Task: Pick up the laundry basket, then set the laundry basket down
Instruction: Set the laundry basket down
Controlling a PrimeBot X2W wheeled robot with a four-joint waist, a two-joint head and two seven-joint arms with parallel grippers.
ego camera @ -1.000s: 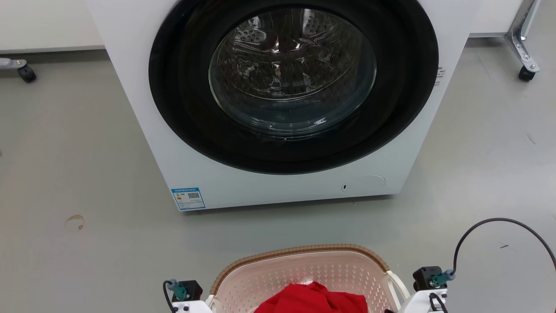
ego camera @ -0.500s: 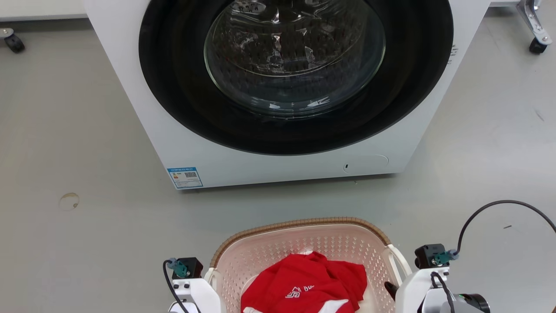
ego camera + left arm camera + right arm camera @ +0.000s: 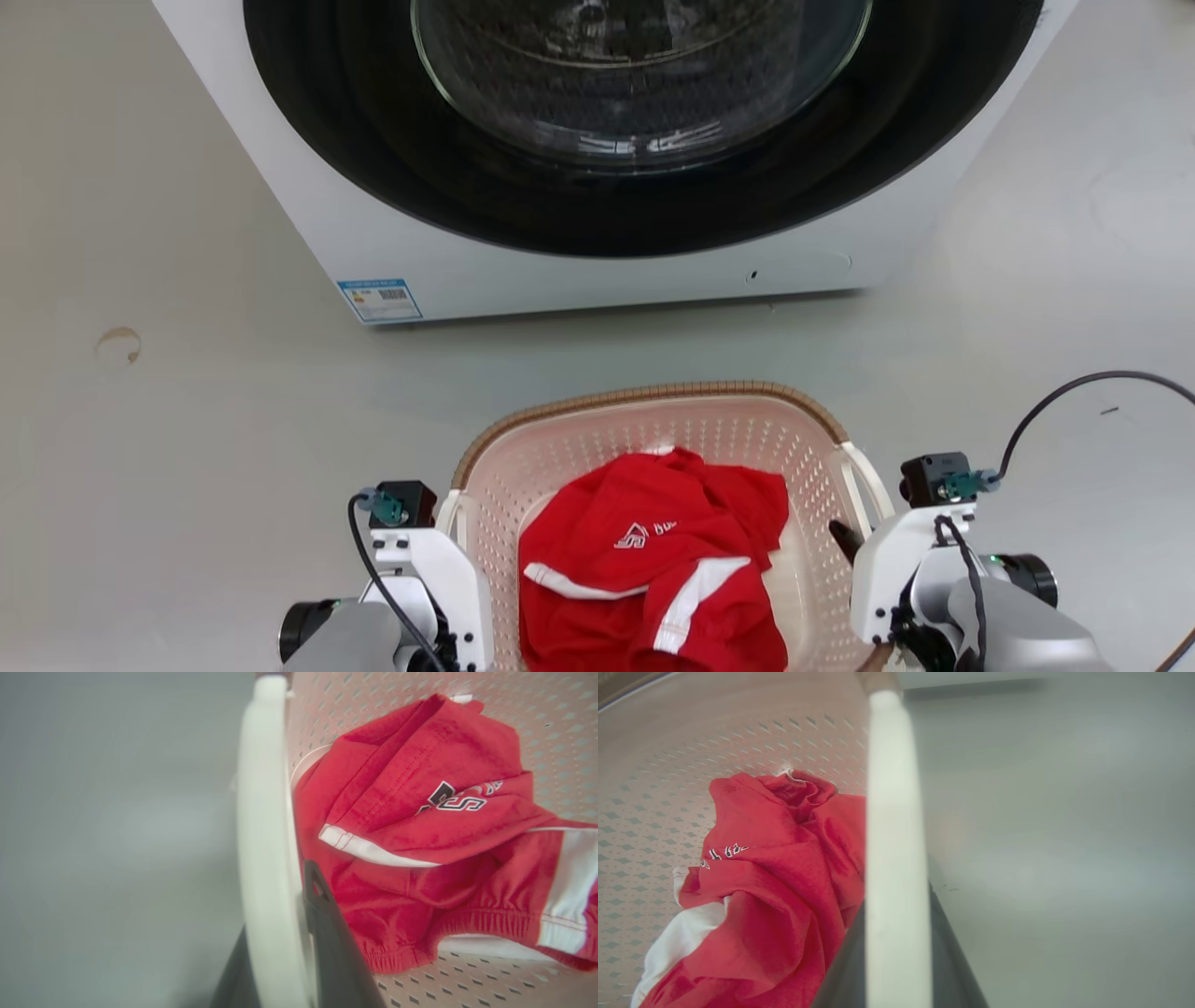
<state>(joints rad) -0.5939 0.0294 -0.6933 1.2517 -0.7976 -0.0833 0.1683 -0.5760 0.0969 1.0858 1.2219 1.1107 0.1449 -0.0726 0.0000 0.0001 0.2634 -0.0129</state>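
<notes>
The laundry basket (image 3: 653, 392), pale pink and perforated with a brown woven rim, sits low in the head view in front of the washing machine. A red garment (image 3: 653, 560) with white trim lies inside it. My left gripper (image 3: 456, 527) is shut on the basket's white left handle (image 3: 264, 812), with dark fingers (image 3: 327, 938) on either side of the bar. My right gripper (image 3: 854, 539) is shut on the white right handle (image 3: 894, 835), which runs between its fingers (image 3: 945, 942). Whether the basket touches the floor I cannot tell.
A white front-loading washing machine (image 3: 597, 271) with its round glass door (image 3: 635, 84) shut stands just beyond the basket. Grey floor (image 3: 187, 448) spreads to both sides. A black cable (image 3: 1074, 383) loops from my right wrist.
The whole head picture has shifted: the camera now looks further down, so more of the basket and both wrists show. Both grippers stay on the handles.
</notes>
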